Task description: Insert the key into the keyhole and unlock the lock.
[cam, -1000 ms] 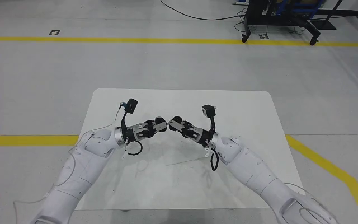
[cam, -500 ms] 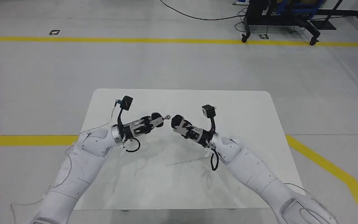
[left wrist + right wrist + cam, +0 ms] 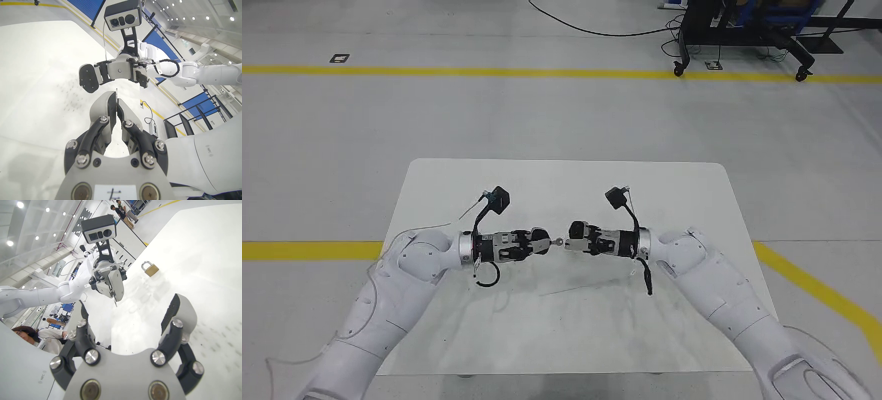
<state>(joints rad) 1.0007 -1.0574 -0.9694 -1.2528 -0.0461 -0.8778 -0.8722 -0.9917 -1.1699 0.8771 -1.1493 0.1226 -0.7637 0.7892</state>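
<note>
Tabletop [image 3: 692, 195]: white and flat. I hold both hands above its middle, fingertips facing each other.

Right hand [image 3: 130, 308]: fingers spread wide. It holds nothing and touches nothing, and the key's head is just in front of it.

Left hand [image 3: 115, 98]: fingers pressed together, clamping the key between the pads.

Lock [image 3: 150, 269]: brass padlock lying flat on the tabletop beyond my left hand, apart from both hands. The shackle appears seated in the body.

Key [image 3: 116, 92]: thin metal, its round head projecting past my left fingertips. Its long axis runs in line with the left hand. The head points toward the open right hand, away from the lock.
</note>
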